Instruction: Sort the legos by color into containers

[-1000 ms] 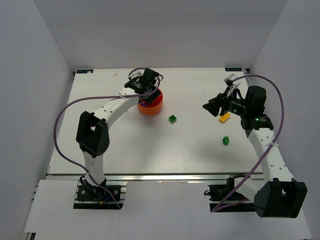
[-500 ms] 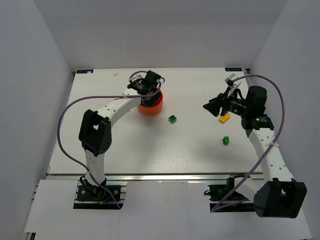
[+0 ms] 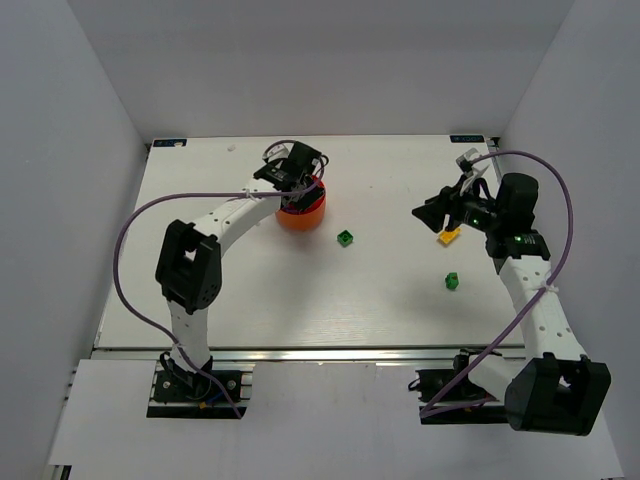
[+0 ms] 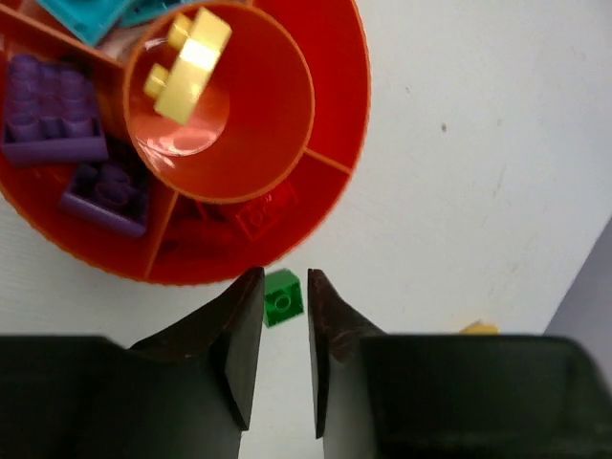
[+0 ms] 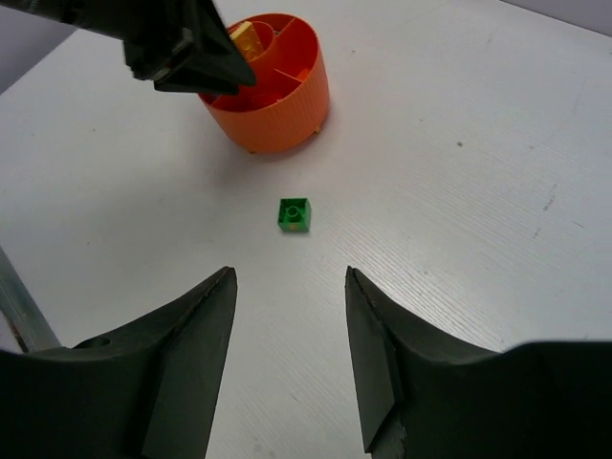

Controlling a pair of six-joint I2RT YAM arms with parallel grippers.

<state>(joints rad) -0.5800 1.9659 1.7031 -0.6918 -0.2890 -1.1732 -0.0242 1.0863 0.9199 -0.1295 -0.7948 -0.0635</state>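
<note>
Closest to the near edge of the table (image 3: 250, 290), on its right side, lies the outer green lego (image 3: 451, 281), loose and apart from everything. Just beyond it the yellow lego (image 3: 449, 235) sits beside the right arm's wrist, toward the right edge.

The right gripper (image 5: 290, 277) hangs above the table with its jaws spread wide and nothing between them. It faces the middle green lego (image 5: 294, 213), which its wrist view frames squarely in the gap, but the yellow lego looks like the next pick. That lego lies near the table's centre, near the bowl (image 5: 277, 115) but not touching it.

Farther back, the left gripper (image 4: 284, 274) hovers over the bowl's rim, jaws parted narrowly and empty. The green seen through its gap is the middle lego down on the table.

Inside the bowl the sorting shows: yellow legos (image 4: 186, 62) in the central cup (image 4: 277, 143), purple legos (image 4: 53, 110) in one wedge, cyan legos (image 4: 91, 11) in another, and red legos (image 4: 253, 215) in the wedge nearest the fingertips. No green shows in the visible part, so the three loose pieces appear to be what remains.
</note>
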